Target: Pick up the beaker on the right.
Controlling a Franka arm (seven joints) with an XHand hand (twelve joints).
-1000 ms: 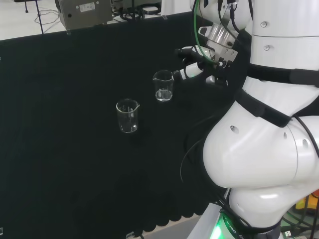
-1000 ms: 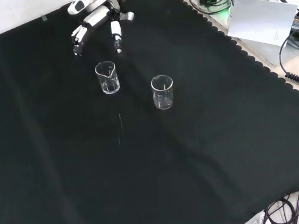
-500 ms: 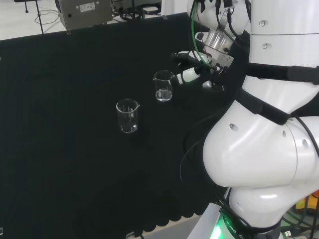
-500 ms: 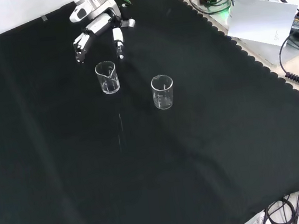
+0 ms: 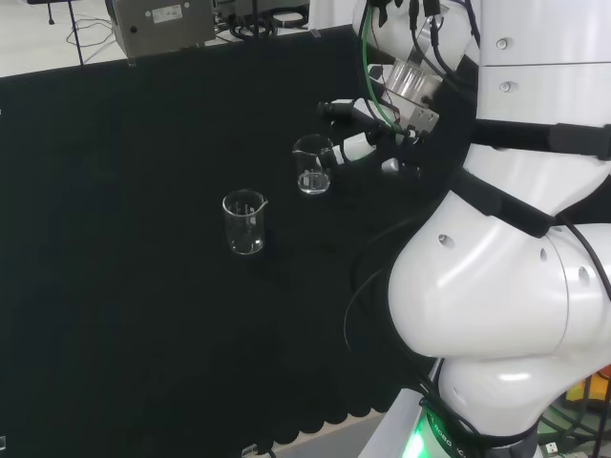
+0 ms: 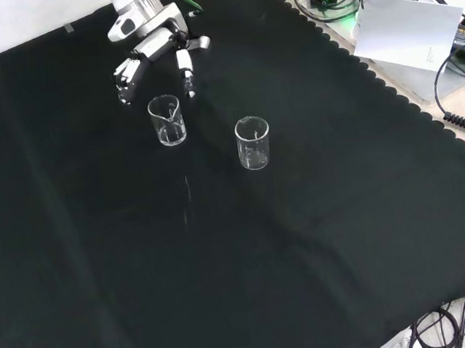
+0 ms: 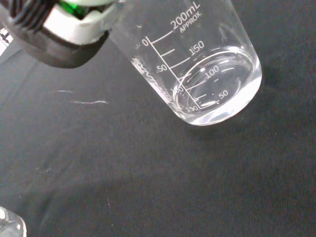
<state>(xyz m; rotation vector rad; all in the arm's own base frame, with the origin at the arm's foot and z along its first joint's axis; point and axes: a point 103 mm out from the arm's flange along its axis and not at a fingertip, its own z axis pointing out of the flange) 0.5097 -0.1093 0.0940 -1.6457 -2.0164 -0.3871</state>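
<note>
Your hand (image 6: 153, 48) sits in the upper left of the front view, fingers (image 6: 184, 71) spread and relaxed, holding nothing. The target beaker (image 6: 167, 120) stands upright on the black cloth (image 6: 320, 215) just below those fingers, apart from them. A second beaker (image 6: 252, 143) stands near it, lower right, toward the frame's middle.

In the head view, your hand (image 5: 368, 129) is just right of the target beaker (image 5: 312, 164).
</note>
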